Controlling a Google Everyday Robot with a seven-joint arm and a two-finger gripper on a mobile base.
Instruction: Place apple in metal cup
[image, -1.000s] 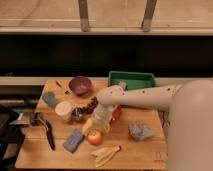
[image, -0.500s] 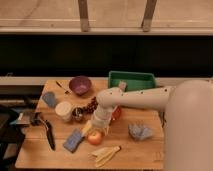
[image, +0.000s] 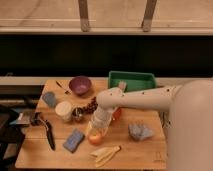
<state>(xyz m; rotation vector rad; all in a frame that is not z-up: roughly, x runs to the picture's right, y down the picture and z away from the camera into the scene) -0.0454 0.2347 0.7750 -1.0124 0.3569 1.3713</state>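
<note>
Hand (image: 97, 130) low over apple (image: 95, 139); metal cup (image: 77, 114) apart, beside white cup (image: 63, 110).

The gripper (image: 96, 129) hangs low over the apple (image: 95, 138) near the front of the table (image: 30, 156). A short strip of bare wood runs up and left from there to the metal cup (image: 78, 114). That cup is hemmed in, with the white cup (image: 64, 110) just beside it on the left and what look like grapes (image: 91, 106) close on the right. The sponge (image: 74, 140) lies left of the apple, the peel (image: 106, 155) just in front and the cloth (image: 140, 132) apart to the right.
</note>
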